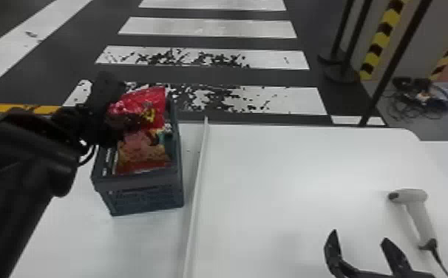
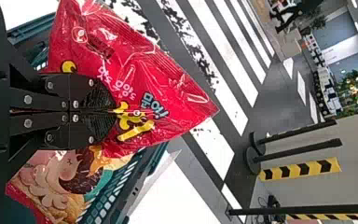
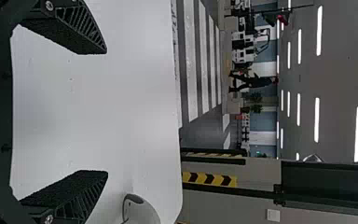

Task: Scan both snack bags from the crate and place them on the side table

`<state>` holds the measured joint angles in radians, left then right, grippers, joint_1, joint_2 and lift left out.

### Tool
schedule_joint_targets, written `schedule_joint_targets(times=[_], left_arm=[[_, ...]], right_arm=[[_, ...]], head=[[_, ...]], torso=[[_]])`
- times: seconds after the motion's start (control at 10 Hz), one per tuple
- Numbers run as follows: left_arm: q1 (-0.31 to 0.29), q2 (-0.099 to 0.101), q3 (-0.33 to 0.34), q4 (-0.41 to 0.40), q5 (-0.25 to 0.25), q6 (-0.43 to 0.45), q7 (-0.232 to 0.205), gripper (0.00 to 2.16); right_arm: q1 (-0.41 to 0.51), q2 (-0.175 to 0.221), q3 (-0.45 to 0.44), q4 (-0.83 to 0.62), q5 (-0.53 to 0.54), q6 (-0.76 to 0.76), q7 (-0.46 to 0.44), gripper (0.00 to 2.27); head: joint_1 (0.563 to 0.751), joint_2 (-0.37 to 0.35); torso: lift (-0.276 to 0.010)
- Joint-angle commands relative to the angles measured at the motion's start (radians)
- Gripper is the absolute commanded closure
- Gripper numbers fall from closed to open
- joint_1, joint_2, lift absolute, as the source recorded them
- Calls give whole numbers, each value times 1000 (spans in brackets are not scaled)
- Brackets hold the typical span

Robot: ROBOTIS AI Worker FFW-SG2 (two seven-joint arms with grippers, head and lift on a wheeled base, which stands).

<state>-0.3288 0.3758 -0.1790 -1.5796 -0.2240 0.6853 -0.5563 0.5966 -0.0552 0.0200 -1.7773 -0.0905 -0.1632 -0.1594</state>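
My left gripper [image 1: 118, 120] is over the crate's [image 1: 138, 185] far part, holding a red snack bag [image 1: 143, 105]. In the left wrist view the left gripper [image 2: 114, 112] is shut on that red bag [image 2: 144, 79]. The bag's lower half, pinkish-orange with a red edge, lies inside the crate below; the left wrist view shows this bag [image 2: 58, 179] beside the crate wall. My right gripper [image 1: 358, 247] stands open over the white table at lower right; the right wrist view shows that gripper [image 3: 105, 112] with nothing between its fingers. A scanner [image 1: 415, 210] lies right of it.
A thin raised white divider [image 1: 197, 177] runs between the crate's table and the wide white table [image 1: 289, 166]. Black posts [image 1: 393, 63] stand beyond the far right. The scanner's cable [image 1: 439, 260] trails toward the lower right edge.
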Motion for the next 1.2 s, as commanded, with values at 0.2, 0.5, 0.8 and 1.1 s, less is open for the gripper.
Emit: schedule_joint_targets(times=[0.2, 0.5, 0.8, 1.1], left_arm=[[39, 0, 96, -14, 87, -51, -16, 2138], [68, 14, 193, -96, 173, -39, -40, 2138], [99, 18, 286, -152, 282, -32, -47, 2138], [106, 17, 334, -231, 347, 23, -28, 2138]], right_arm=[[0, 0, 2, 1, 0, -3, 0, 73], [3, 1, 3, 1, 0, -6, 0, 76], [11, 1, 6, -2, 2, -12, 0, 76], [17, 8, 8, -11, 11, -15, 0, 76]], head=[[695, 11], [695, 28], [695, 55], [695, 71]], torso=[[-95], [-95], [-95], [-95]])
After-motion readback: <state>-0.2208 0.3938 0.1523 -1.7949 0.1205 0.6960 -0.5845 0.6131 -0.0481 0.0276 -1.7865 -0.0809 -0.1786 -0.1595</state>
